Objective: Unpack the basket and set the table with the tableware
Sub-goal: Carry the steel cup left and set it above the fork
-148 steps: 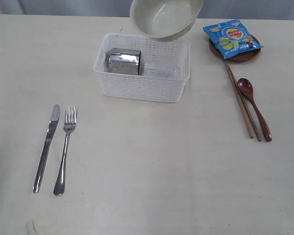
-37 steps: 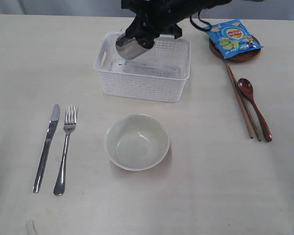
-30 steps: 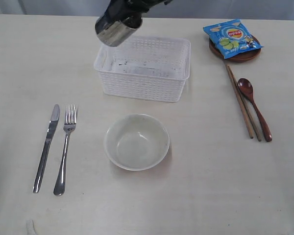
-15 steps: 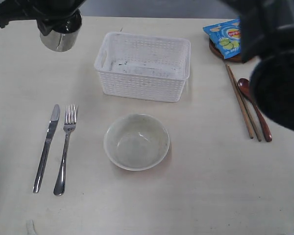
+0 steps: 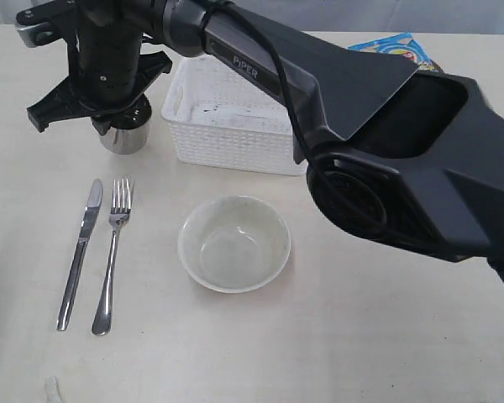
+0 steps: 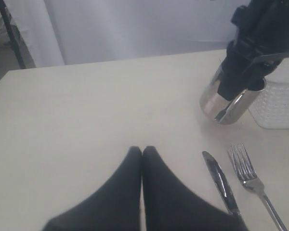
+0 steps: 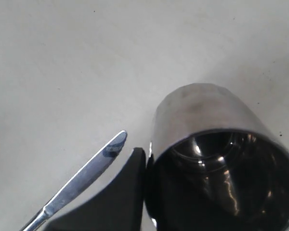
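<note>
The right arm is stretched across the exterior view from the right edge, passing over the basket [image 5: 235, 143]. The right end effector [image 5: 116, 116] is pointed down at the far left part of the tabletop [image 5: 260, 353]. It is clamped on the wall of the cup [image 5: 128, 136]. One dark finger [image 7: 130, 192] is seen pressed against the outside of the cup near its rim. The left end effector [image 6: 142, 155] is held low over bare tabletop, with its two fingers pressed together and nothing between them.

The cup is made of shiny steel, is cylindrical with its mouth upward, and is seen slightly tilted in the left wrist view. It is held directly beneath the right end effector, just beside the basket's left end and beyond the tips of the knife [image 5: 78, 256] and fork [image 5: 112, 260]. Its base is still a little above the tabletop. The off-white bowl [image 5: 233, 243] is set upright on the tabletop in front of the basket.
</note>
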You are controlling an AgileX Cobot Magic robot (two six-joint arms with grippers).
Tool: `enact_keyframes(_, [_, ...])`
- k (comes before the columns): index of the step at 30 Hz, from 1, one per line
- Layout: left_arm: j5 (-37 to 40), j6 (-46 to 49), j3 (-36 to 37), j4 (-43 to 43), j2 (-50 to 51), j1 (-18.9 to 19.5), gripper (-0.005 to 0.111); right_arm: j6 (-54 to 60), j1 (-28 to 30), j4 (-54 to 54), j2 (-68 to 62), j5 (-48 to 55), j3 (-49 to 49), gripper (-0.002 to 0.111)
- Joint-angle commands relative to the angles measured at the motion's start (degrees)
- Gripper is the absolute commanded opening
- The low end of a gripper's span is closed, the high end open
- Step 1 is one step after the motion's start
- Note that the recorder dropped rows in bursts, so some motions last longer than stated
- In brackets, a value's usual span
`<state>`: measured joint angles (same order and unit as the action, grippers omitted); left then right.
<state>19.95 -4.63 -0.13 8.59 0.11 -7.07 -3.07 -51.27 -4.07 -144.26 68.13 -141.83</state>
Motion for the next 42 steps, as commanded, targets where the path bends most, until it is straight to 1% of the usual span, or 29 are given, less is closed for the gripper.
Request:
enact_keyframes(1, [0.0,-0.1,0.1,0.2,-0.1,-0.3,0.0,-0.1,-0.3,0.4,-0.4,-0.4,-0.6,-0.001])
enact_keyframes(20, [0.0,-0.1,0.1,0.2,-0.1,-0.3,0.0,0.3,-0.3,-0.7,-2.6,-2.1,-0.6,0.0])
enact_keyframes(22, [0.0,-0.1,0.1,0.2,-0.1,-0.3,0.0,0.3,-0.3,-0.7,-2.6,-2.1,-0.6,0.006])
enact_keyframes(26, [0.0,-0.1,0.1,0.2,-0.1,-0.3,0.0,0.3,-0.2,-0.7,-2.6,-2.3,-0.6,0.027])
enact_keyframes(28, [0.0,-0.1,0.1,-0.2,-0.1,-0.3,0.0,0.3,-0.2,-0.4,-2.6,-2.9,-0.6,0.032])
enact_keyframes(34, [0.0,-0.1,0.1,-0.2,-0.1,-0.3,0.0,0.8,-0.2,-0.4,-1.8,-5.1,-0.7,0.032])
enact_keyframes(37, [0.0,-0.1,0.1,-0.2,-0.1,-0.3,0.0,1.0,-0.2,-0.1,2.0,-4.1,-0.7,0.032])
enact_keyframes(39, [0.0,-0.1,0.1,-0.2,-0.1,-0.3,0.0,1.0,-0.2,1.9,6.2,-1.7,-0.7,0.032])
enact_keyframes(41, [0.0,-0.1,0.1,-0.2,-0.1,-0.3,0.0,1.4,-0.2,6.0,10.3,1.8,-0.7,0.032])
enact_keyframes(42, [0.0,-0.1,0.1,-0.2,-0.1,-0.3,0.0,1.6,0.0,9.5,12.8,1.8,-0.7,0.032])
